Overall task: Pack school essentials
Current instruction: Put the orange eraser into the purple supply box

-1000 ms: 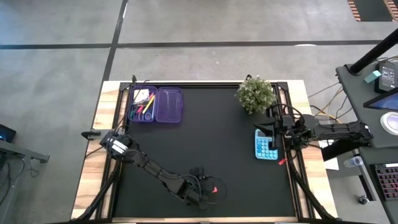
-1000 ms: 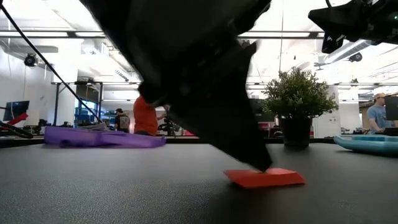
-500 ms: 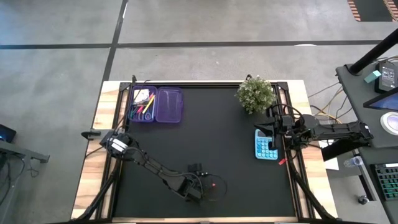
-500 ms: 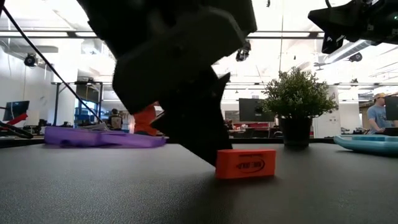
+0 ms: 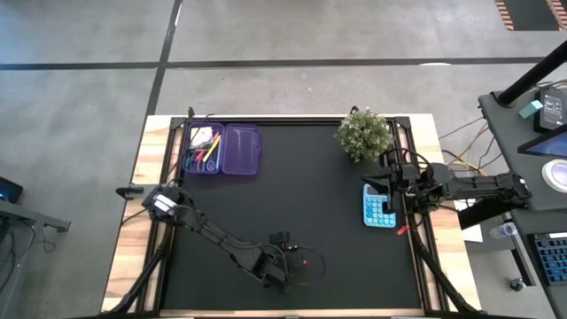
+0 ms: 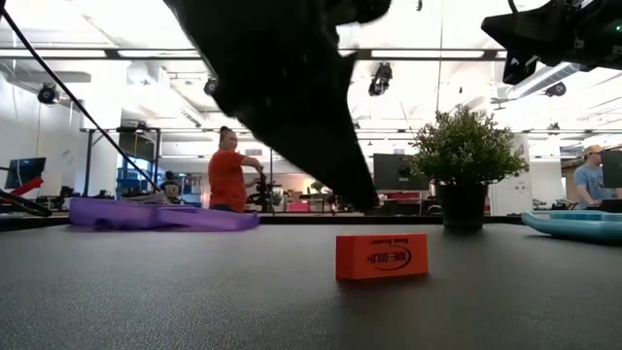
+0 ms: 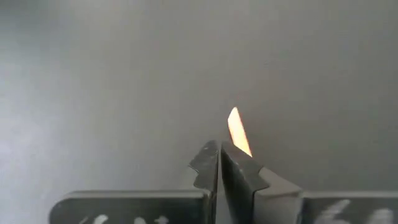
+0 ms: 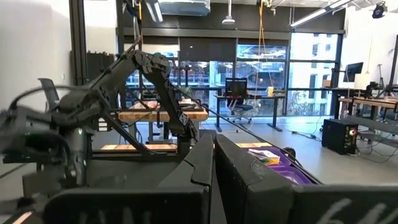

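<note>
With fingers pressed together on nothing, left gripper (image 7: pixel 218 163) poised just above the black mat (image 5: pixel 328 204) near its front edge, red eraser (image 6: pixel 381 256) standing on edge just beside it, free.

Far back on the left: purple two-part case (image 5: pixel 223 149), one half holding pens (image 5: pixel 205 151), open to reach with nothing between. Back right: potted plant (image 5: pixel 363 133); below it a teal calculator (image 5: pixel 378 208), partly covered by the right gripper (image 5: pixel 390 184), fingers shut, empty, raised over the right edge.
</note>
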Available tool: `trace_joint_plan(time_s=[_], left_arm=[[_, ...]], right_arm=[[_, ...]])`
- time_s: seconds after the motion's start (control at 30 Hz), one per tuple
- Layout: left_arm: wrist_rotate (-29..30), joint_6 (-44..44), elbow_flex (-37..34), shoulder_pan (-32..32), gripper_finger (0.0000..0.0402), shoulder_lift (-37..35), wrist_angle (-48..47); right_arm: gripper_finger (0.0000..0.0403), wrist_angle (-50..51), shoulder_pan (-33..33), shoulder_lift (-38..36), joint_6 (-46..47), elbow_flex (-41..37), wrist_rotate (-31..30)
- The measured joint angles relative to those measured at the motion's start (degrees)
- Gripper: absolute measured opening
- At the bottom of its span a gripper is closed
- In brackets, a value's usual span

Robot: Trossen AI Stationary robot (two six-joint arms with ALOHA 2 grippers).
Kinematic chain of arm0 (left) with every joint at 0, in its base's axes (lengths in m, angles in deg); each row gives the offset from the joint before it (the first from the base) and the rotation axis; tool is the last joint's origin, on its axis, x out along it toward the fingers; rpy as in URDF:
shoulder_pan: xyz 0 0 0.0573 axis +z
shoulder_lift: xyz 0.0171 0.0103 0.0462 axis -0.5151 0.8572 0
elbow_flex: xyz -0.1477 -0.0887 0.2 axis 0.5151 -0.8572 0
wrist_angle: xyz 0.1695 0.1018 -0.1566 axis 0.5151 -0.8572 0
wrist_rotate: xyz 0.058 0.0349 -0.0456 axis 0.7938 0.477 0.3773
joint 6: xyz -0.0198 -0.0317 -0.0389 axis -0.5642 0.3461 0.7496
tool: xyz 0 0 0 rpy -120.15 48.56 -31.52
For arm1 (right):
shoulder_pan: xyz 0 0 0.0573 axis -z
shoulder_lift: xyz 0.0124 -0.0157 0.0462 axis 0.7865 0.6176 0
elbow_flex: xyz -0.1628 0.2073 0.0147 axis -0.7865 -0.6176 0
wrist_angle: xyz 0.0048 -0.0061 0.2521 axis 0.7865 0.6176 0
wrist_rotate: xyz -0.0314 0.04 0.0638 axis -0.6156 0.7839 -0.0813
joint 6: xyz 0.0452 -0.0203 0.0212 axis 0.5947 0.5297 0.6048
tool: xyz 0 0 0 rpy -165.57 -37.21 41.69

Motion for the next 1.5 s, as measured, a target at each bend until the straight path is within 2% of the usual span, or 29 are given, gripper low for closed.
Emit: trace_joint_plan(time_s=[0.2,0.7,0.8,0.93,1.03,1.1,1.2,1.33,1.5], left_arm=[[0.0,-0.6,0.0,0.0,0.0002,-2.9,0.0],[-0.2,-0.5,0.2,-0.9,0.0004,-2.9,3.4],[-2.8,-0.4,0.0,-0.9,0.0026,-2.8,3.7],[-6.2,1.6,-0.1,-0.9,0.0085,-2.8,4.0],[-5.9,2.5,-1.0,-0.9,0.0138,-2.8,4.5],[-3.6,4.3,-1.7,-0.8,0.0169,-2.2,5.5],[-2.0,5.4,-2.1,-0.7,0.0204,-1.1,6.5],[-2.1,4.9,-2.1,-0.6,0.0217,0.3,9.2],[-2.1,5.0,-2.1,-0.5,0.0201,0.9,9.0]], right_arm=[[0.0009,0.0,0.0,0.0,0.0,0.0,0.0],[0.0009,0.0,0.0,0.0,0.0,0.0,0.0],[0.0009,0.0,0.0,0.0,0.0,0.0,0.0],[0.0009,0.0,0.0,0.0,0.0,0.0,0.0],[0.0009,0.0,0.0,0.0,0.5,0.0,0.0],[0.0009,0.0,0.0,0.0,0.5,0.0,0.0],[0.0009,0.1,0.0,0.0,0.5,0.0,0.0],[0.0009,0.1,0.0,0.0,0.4,0.0,0.0],[0.0009,0.2,0.0,0.1,0.4,0.0,0.0]])
